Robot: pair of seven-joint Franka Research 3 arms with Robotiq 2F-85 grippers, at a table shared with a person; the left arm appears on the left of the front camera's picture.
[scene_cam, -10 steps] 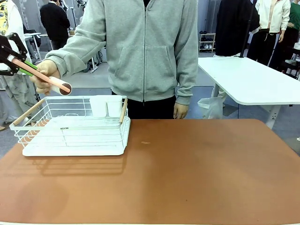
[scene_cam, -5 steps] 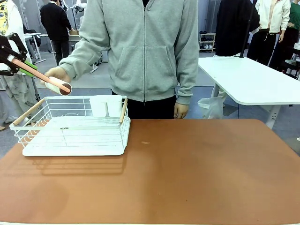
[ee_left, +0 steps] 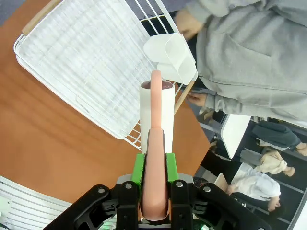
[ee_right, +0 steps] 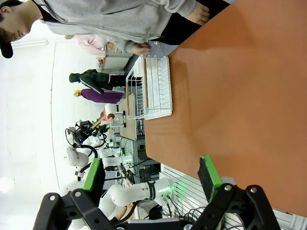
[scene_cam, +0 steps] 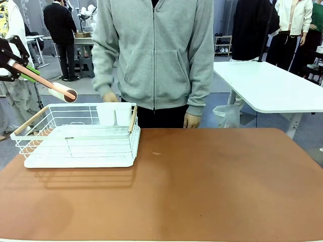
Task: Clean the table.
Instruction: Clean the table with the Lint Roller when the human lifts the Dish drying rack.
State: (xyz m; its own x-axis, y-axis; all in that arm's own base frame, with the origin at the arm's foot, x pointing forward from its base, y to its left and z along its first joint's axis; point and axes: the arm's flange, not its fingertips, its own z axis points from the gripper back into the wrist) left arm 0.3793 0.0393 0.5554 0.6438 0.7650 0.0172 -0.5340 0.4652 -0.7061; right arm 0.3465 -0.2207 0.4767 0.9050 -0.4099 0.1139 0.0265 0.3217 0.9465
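Note:
The reddish-brown table [scene_cam: 212, 186] spreads wide across the front view, and its top [ee_left: 43, 139] also lies under the left wrist. My left gripper [scene_cam: 11, 65] hangs at the far left, above and behind the rack, shut on the pink handle of a roller [scene_cam: 63, 92]. The roller's white roll points toward the person. In the left wrist view the green pads of the gripper [ee_left: 154, 165] clamp the handle, and the roller [ee_left: 157, 110] hangs over the rack's edge. My right gripper [ee_right: 151, 173] stands open with nothing in it, off the table's [ee_right: 240, 86] near edge.
A white wire dish rack [scene_cam: 75, 136] with wooden handles sits at the table's left, with two white cups [scene_cam: 115, 114] at its far side. The person in a grey hoodie stands at the far edge, one hand [scene_cam: 108, 97] near the cups. A white table [scene_cam: 272, 85] stands at back right.
The person's hand has let go of the roller's white end and drawn back down toward the body. My left gripper and the roller have stayed in place.

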